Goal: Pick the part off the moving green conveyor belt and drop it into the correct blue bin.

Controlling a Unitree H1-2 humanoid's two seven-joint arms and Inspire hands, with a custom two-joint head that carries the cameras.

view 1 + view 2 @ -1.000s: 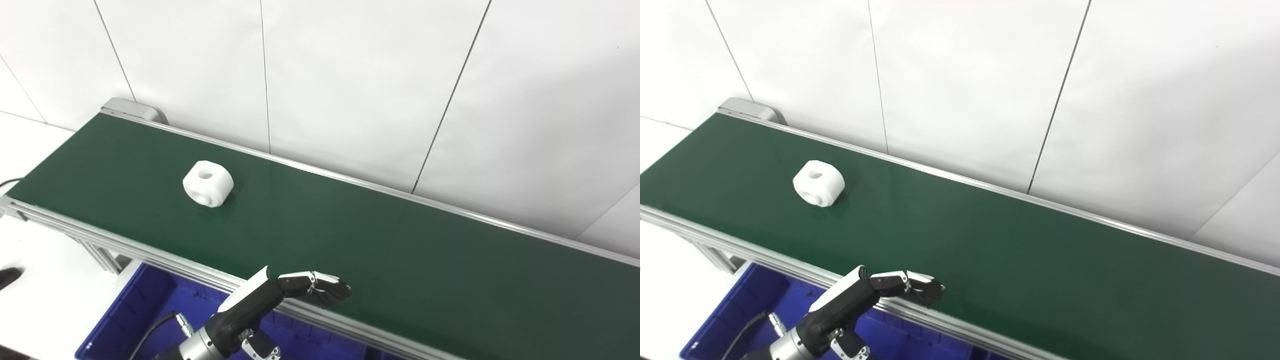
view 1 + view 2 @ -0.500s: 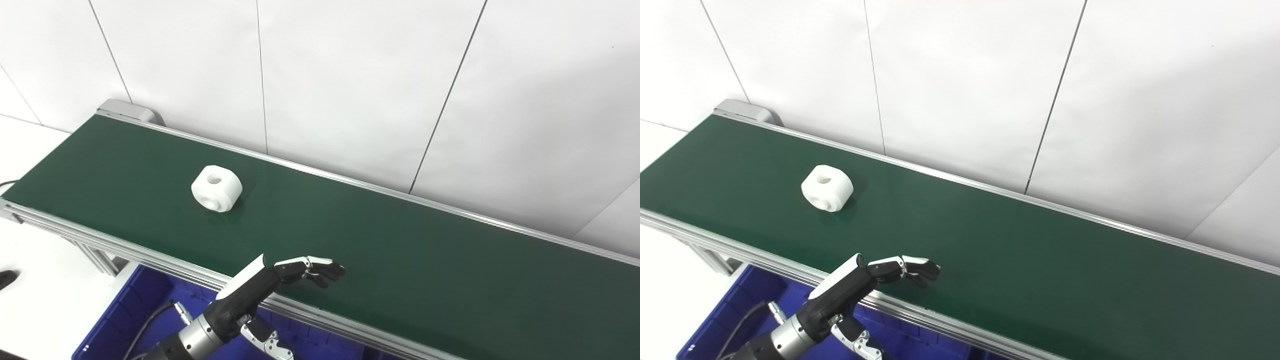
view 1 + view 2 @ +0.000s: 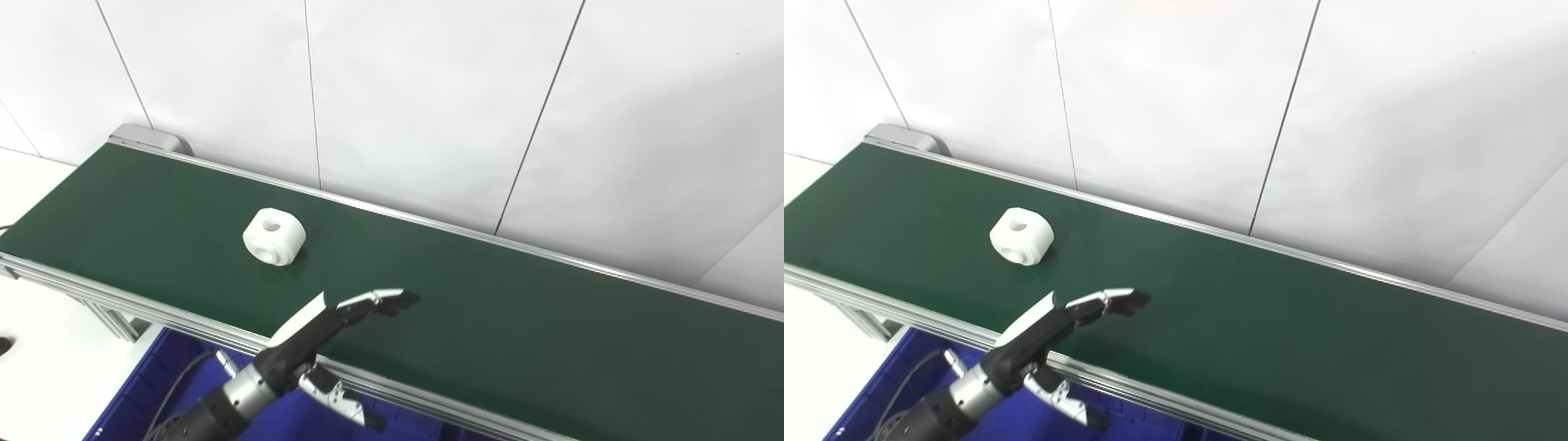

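A white rounded part (image 3: 274, 236) with a hole through its top lies on the green conveyor belt (image 3: 502, 318), toward the belt's left half. My left hand (image 3: 334, 324) reaches up over the belt's near rail, to the right of the part and nearer to me. It is open, with the fingers (image 3: 383, 300) stretched out flat over the belt and the thumb hanging below the rail. It holds nothing and is well apart from the part. My right hand is out of sight.
A blue bin (image 3: 171, 386) sits below the belt's near rail (image 3: 153, 309), under my left arm. The belt's metal end cap (image 3: 147, 136) is at the far left, against the white panelled wall (image 3: 429, 104). A white surface (image 3: 43, 367) lies at the lower left.
The left hand has moved farther over the belt, its fingers straightening. The part has drifted right along the belt. The camera has also shifted a little.
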